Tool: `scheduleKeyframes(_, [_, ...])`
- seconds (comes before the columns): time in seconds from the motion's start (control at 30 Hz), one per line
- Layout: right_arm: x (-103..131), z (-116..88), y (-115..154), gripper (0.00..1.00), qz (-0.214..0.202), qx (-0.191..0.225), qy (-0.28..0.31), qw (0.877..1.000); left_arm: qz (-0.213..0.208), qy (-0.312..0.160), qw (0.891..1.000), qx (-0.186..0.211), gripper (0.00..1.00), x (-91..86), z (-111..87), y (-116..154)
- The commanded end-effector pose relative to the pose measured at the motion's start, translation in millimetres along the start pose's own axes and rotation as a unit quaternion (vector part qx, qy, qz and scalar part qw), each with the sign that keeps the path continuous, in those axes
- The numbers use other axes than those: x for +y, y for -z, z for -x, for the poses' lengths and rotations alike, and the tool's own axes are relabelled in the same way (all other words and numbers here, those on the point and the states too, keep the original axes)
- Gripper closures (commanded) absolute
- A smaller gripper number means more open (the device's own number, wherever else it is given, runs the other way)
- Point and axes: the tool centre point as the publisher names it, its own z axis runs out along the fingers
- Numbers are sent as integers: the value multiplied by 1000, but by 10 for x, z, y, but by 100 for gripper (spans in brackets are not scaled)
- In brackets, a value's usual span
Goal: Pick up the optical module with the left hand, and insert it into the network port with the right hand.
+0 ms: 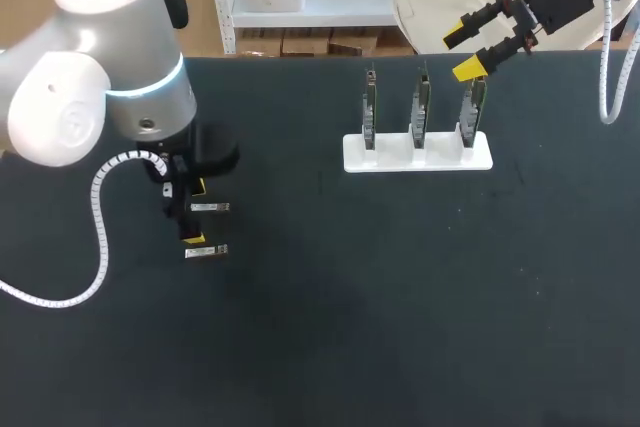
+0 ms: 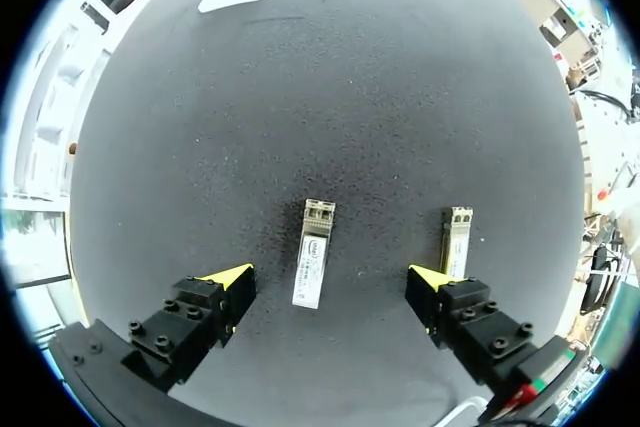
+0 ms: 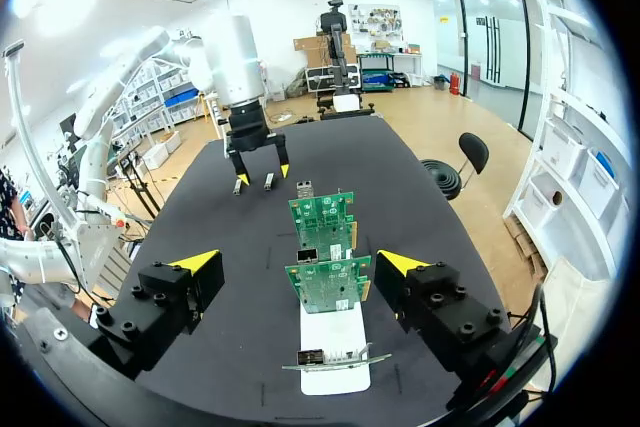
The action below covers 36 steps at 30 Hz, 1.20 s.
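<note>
Two small silver optical modules lie on the black table. One module lies between the fingers of my left gripper, which stands open just above the table and touches neither. The other module lies just outside one fingertip. Three green network cards stand upright in a white holder at the back right. My right gripper hangs open above and behind the holder, with the cards beyond and below its fingertips.
The white holder's base lies below and to the left of the right gripper. Bare black tabletop spreads between the modules and the holder and across the front. The left arm's large elbow looms over the table's left side.
</note>
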Motion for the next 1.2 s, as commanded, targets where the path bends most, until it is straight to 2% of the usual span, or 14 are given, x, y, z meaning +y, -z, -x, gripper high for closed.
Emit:
scheduleKeyframes(0.03, [14, 0, -3, 0, -2, 0, 0, 1000, -3, -1, 1000, 4, 0, 29, 4, -9])
scheduleKeyframes(0.33, [14, 0, -3, 0, -2, 0, 0, 1000, -2, -3, 1000, 11, 0, 33, 2, -17])
scheduleKeyframes(0.37, [14, 0, -3, 0, -2, 0, 0, 1000, -1, -4, 1000, 11, 17, 33, 1, -18])
scheduleKeyframes(0.4, [14, 0, -3, 0, -2, 0, 0, 1000, 0, -5, 1000, 11, 57, 33, 1, -18])
scheduleKeyframes(0.43, [14, 0, -3, 0, -2, 0, 0, 1000, 0, -6, 1000, 11, 69, 32, 3, -18])
scheduleKeyframes(0.5, [14, 0, -3, 0, -2, 0, 0, 1000, 0, -6, 1000, 11, 100, 26, 6, -19])
scheduleKeyframes(1.0, [14, 0, -3, 0, -2, 0, 0, 1000, -4, -1, 1000, 6, 100, -38, 17, -36])
scheduleKeyframes(1.2, [14, 0, -3, 0, -2, 0, 0, 1000, -1, 8, 1000, -18, 100, -63, 51, 25])
